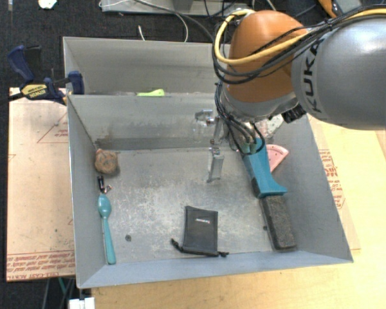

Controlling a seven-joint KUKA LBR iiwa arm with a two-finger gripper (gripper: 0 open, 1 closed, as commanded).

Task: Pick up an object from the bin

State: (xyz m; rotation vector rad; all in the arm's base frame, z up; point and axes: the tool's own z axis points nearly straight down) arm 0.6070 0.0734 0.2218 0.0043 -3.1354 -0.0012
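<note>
you see the grey bin (83,192) first, with the big arm (347,63) coming in over its right edge. the arm's claw (213,171) hangs low over bare floor in the middle of the bin, nearer the back wall than the front edge. you cannot tell if the claw is spread or pressed together. the closest thing to it is a brush (269,187) with a blue handle and a dark pad. it lies just beside the claw, toward the right wall, not touching it. a black pouch (201,229) lies flat near the front edge. a teal spoon (107,230) lies along the left wall. a brown lump (106,161) sits past the spoon, near the back left corner. a small pink piece (278,154) peeks out by the brush handle.
</note>
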